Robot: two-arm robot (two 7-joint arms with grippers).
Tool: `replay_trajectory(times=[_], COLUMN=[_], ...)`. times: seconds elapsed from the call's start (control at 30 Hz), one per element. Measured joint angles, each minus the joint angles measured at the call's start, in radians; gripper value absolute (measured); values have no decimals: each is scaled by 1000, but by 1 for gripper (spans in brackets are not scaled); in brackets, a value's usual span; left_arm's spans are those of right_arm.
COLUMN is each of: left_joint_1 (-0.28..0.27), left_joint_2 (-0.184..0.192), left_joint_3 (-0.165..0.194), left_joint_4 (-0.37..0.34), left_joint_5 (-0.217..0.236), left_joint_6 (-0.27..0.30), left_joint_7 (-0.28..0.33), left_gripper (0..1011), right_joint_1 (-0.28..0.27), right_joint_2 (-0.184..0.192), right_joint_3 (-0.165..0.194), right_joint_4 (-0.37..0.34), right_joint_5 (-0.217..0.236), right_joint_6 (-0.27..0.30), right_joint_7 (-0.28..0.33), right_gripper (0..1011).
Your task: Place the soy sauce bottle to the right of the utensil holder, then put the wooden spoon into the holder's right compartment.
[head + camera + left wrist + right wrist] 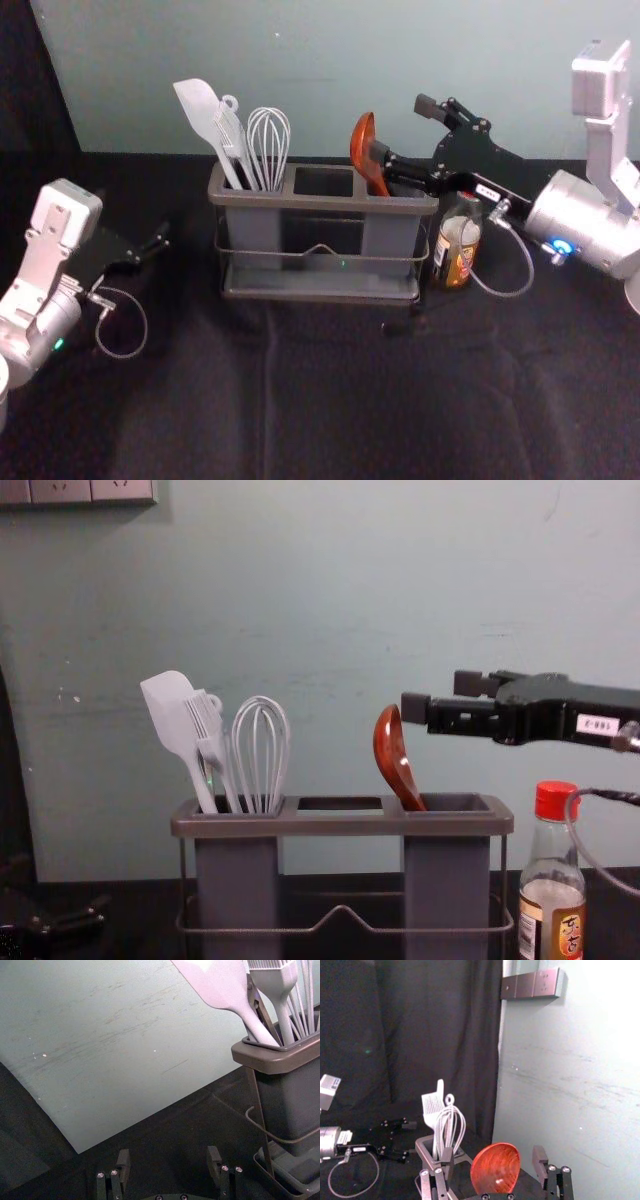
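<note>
As the light spoon (393,755) looks slick, we favour its neck (410,791): right gripper (403,128) alongside, left gripper (169,1156) left of the holder (340,826), both with fingers (539,1161) wide.

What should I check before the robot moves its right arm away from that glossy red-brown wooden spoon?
1. Red-capped glass soy sauce bottle upright, right of the grey plastic utensil holder: ok.
2. Spoon in the holder's right compartment: ok, leaning.
3. Right gripper open: ok, fingers apart.
4. Its fingers free of the spoon's bowl: cannot tell, one tip looks very close.
5. Thin grey arm cable clear of the bottle: cannot tell, they overlap in view.
</note>
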Motion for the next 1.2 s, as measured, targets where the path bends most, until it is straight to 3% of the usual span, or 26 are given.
replay_trajectory(times=[0.03, 0.23, 0.37, 0.47, 0.53, 0.57, 0.67, 0.77, 1.07, 1.2], left_joint_1=[0, 0, 0, 0, 0, 0, 0, 0, 0, 0], left_joint_2=[0, 0, 0, 0, 0, 0, 0, 0, 0, 0], left_joint_3=[0, 0, 0, 0, 0, 0, 0, 0, 0, 0], left_joint_4=[0, 0, 0, 0, 0, 0, 0, 0, 0, 0], left_joint_5=[0, 0, 0, 0, 0, 0, 0, 0, 0, 0], left_joint_6=[0, 0, 0, 0, 0, 0, 0, 0, 0, 0], left_joint_7=[0, 0, 0, 0, 0, 0, 0, 0, 0, 0], left_gripper=[1005, 1005, 1005, 1005, 1005, 1005, 1005, 1005, 1005, 1005], right_joint_1=[0, -125, -198, -280, -365, -365, -467, -531, -630, -638], right_joint_2=[0, 38, 51, 57, 58, 58, 51, 41, 2, -15], right_joint_3=[0, 51, 79, 116, 152, 152, 197, 226, 274, 283], right_joint_4=[0, -156, -219, -276, -324, -324, -358, -370, -350, -322], right_joint_5=[0, -8, -16, -23, -42, -42, -72, -109, -213, -221], right_joint_6=[0, 22, 19, -2, -39, -39, -98, -144, -227, -245], right_joint_7=[0, -98, -140, -183, -234, -234, -295, -337, -422, -430], right_gripper=[1004, 1004, 1004, 1004, 1004, 1004, 1004, 1004, 1004, 1004])
